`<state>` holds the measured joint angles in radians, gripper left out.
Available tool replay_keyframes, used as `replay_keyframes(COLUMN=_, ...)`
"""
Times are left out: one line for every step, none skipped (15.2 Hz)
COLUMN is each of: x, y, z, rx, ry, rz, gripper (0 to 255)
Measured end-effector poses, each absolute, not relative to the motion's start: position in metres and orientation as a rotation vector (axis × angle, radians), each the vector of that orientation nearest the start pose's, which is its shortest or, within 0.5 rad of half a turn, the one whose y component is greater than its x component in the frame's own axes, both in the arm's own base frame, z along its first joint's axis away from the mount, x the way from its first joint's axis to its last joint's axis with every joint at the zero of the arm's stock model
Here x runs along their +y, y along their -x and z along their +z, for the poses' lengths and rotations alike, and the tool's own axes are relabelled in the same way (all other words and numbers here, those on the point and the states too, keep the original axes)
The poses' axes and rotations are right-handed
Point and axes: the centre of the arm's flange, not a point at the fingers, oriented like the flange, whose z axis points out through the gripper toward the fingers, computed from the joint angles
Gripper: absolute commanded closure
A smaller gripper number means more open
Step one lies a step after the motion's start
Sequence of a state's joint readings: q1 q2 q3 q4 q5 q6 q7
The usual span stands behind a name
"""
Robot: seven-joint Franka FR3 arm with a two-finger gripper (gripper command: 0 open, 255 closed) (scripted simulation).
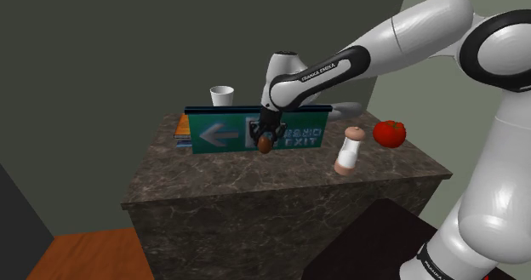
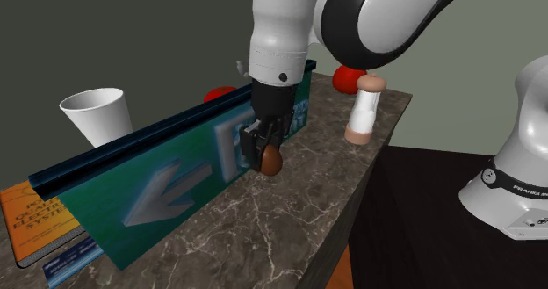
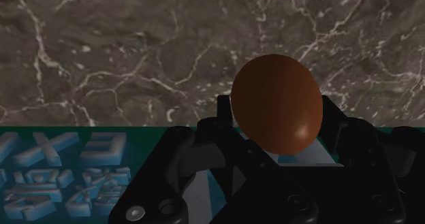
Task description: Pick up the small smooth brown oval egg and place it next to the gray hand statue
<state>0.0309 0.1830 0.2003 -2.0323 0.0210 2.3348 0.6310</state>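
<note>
Doubly risking trouble: clasping egg (image 1: pixel 266 145) in gripper (image 1: pixel 266 139) just above tabletop (image 1: pixel 213 180), beside sign (image 1: pixel 217 135), at 9 o'clock from shaker (image 1: pixel 348 151). Possibly slipping off the smooth shell, or clipping the sign when swinging away.

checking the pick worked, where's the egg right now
The egg is clasped in the jaws over the marble counter, just in front of the green exit sign, with the pepper mill off to the shoulder view's right.
</note>
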Motion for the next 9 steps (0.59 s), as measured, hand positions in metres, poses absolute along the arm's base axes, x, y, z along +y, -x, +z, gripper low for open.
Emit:
replay_keyframes(x=0.134, y=-0.581, z=0.375, rx=0.632, ry=2.973, rz=-0.137, gripper=255)
replay_keyframes(x=0.135, y=-0.580, z=0.380, rx=0.632, ry=2.973, rz=-0.137, gripper=255)
replay_keyframes(x=0.135, y=-0.580, z=0.386, rx=0.632, ry=2.973, rz=-0.137, gripper=255)
replay_keyframes(x=0.134, y=-0.581, z=0.392, rx=0.632, ry=2.973, rz=-0.137, gripper=255)
replay_keyframes(x=0.134, y=-0.581, z=0.397, rx=0.632, ry=2.973, rz=-0.137, gripper=255)
replay_keyframes(x=0.134, y=-0.581, z=0.401, rx=0.632, ry=2.973, rz=-0.137, gripper=255)
replay_keyframes(x=0.134, y=-0.581, z=0.408, rx=0.632, ry=2.973, rz=-0.137, gripper=255)
replay_keyframes(x=0.134, y=-0.580, z=0.414, rx=0.632, ry=2.973, rz=-0.137, gripper=255)
replay_keyframes(x=0.135, y=-0.580, z=0.418, rx=0.632, ry=2.973, rz=-0.137, gripper=255)
